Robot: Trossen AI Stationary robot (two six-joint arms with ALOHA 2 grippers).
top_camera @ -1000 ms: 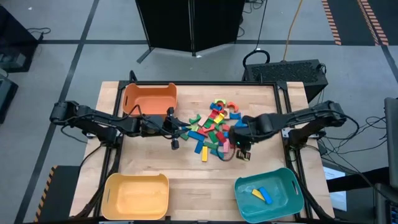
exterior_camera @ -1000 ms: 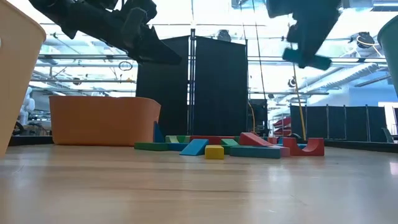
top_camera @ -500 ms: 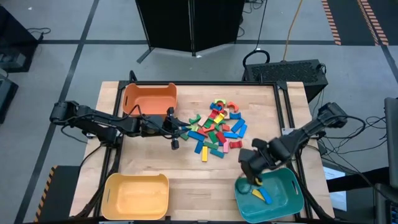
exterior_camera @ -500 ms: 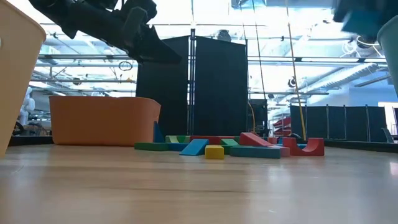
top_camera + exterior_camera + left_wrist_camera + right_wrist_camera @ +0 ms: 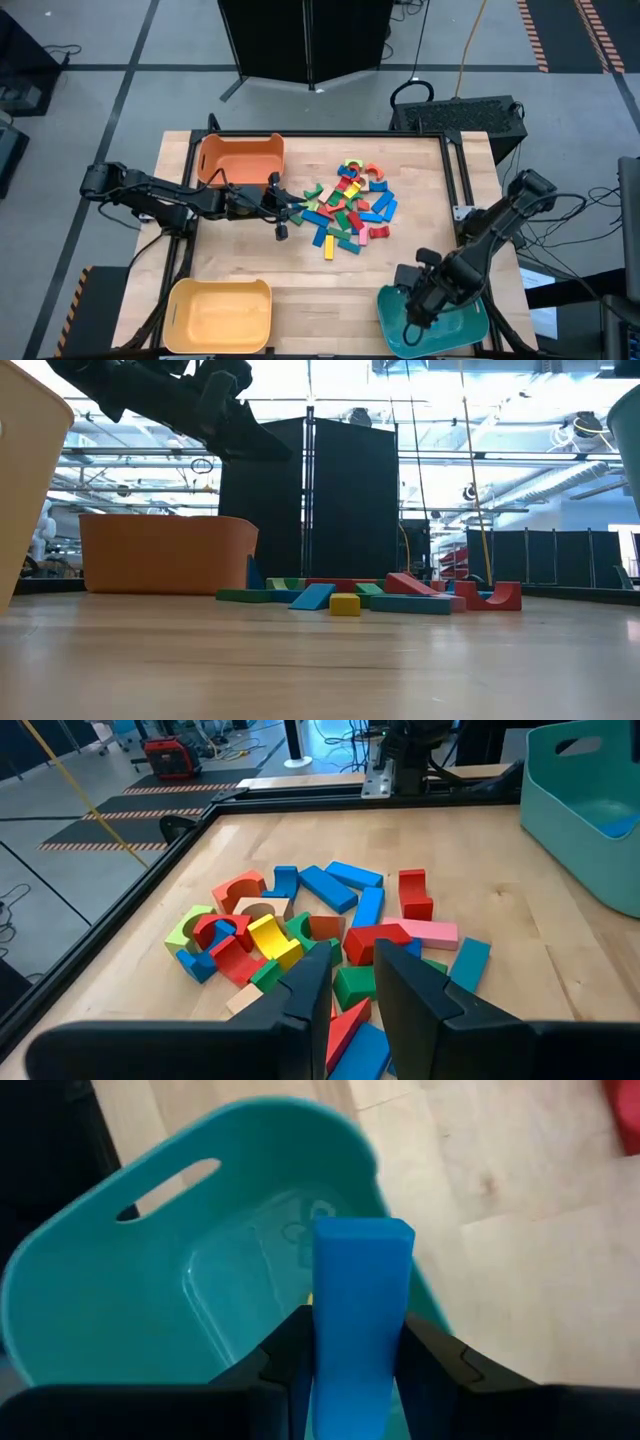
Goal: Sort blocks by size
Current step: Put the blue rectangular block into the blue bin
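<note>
The blocks [image 5: 350,205] lie in a loose, many-coloured pile on the wooden table, right of the middle; the left wrist view shows the same blocks [image 5: 320,925]. My right gripper [image 5: 412,310] hangs over the teal bin [image 5: 460,325] at the near right, shut on a blue block [image 5: 360,1280]. My left gripper [image 5: 284,212] hovers at the pile's left side, pointing toward it; in its wrist view my left gripper [image 5: 352,985] is open by a narrow gap, with nothing in it. My right gripper pinches the blue block between its two fingers, on two opposite long sides [image 5: 325,1342]. The fingers come from above and point steeply down. The block sticks out past the fingertips and hangs clear above the inside of the teal bin [image 5: 150,1300].
An orange bin [image 5: 240,158] stands at the far left and a yellow bin [image 5: 218,315] at the near left. Bare table lies between the pile and the near bins. A black frame rail [image 5: 465,180] runs along the table's right edge.
My right gripper has swung from the pile's right side toward the table's near right corner, carrying the blue block, and now hangs over the teal bin. Its wrist has rolled on the way. It has left the low view.
</note>
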